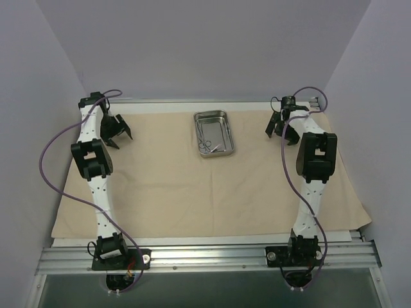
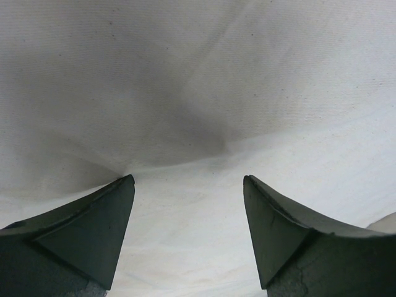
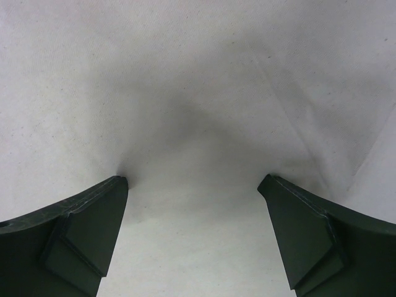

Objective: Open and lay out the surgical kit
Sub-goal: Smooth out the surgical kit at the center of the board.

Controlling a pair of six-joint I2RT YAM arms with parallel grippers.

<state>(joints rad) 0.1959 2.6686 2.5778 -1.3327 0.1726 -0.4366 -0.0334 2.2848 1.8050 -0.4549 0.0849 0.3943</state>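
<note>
The surgical kit's beige cloth wrap (image 1: 180, 186) lies spread flat over the table. On its far middle stands the shiny steel tray (image 1: 214, 133) with thin metal instruments (image 1: 207, 142) inside. My left gripper (image 1: 115, 133) is open at the far left of the cloth, tips down on or just above it. At the far right my right gripper (image 1: 280, 128) is open too, its tips at the cloth. In both wrist views only cloth (image 2: 204, 111) (image 3: 198, 93) shows between the fingers (image 2: 102, 223) (image 3: 303, 229), with a soft crease by the tips.
The cloth hangs over the table's right edge (image 1: 359, 215). An aluminium rail (image 1: 205, 256) with both arm bases runs along the near edge. White walls (image 1: 38, 96) close in the left, right and back.
</note>
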